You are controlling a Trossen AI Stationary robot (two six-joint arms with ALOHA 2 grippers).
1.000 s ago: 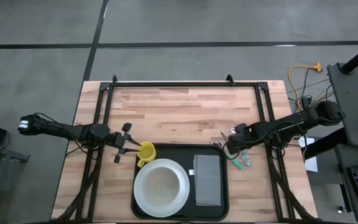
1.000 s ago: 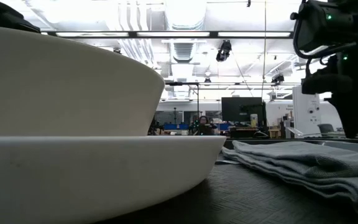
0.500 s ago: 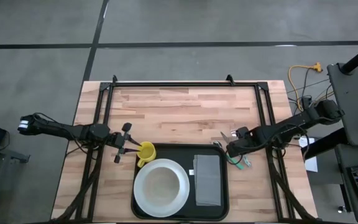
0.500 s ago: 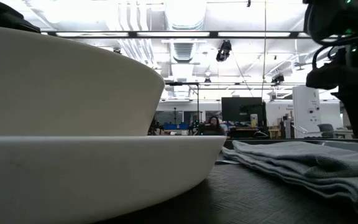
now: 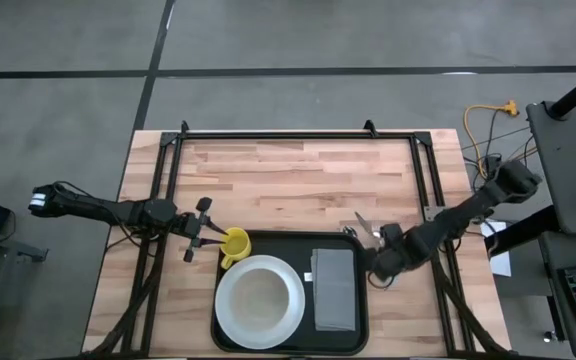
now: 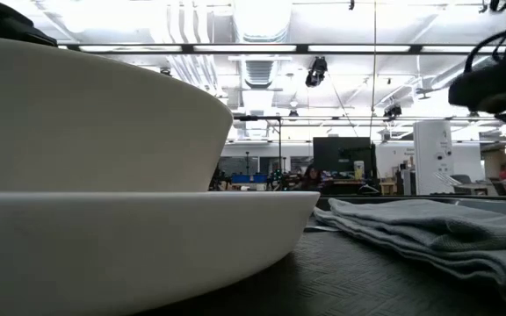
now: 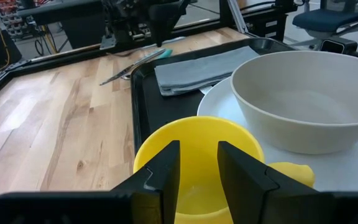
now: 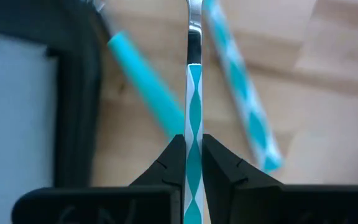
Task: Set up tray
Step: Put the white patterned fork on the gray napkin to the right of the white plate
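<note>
From above, the black tray (image 5: 290, 290) lies at the near middle of the wooden counter (image 5: 288, 180), whose far half is open bare wood; a white plate (image 5: 259, 303) with a bowl and a grey napkin (image 5: 334, 288) fill the tray. The left end effector (image 5: 211, 240) is part open at the yellow cup (image 5: 235, 243) at the tray's far left corner. The right end effector (image 5: 379, 262) hangs just beside the tray's right rim. The low view shows the napkin right of the bowl (image 6: 95, 123). In the left wrist view, fingers (image 7: 166, 171) straddle the cup's rim. In the right wrist view, the end effector, pressed together, pinches a teal-patterned utensil handle (image 8: 194, 106) over wood beside the tray's edge.
</note>
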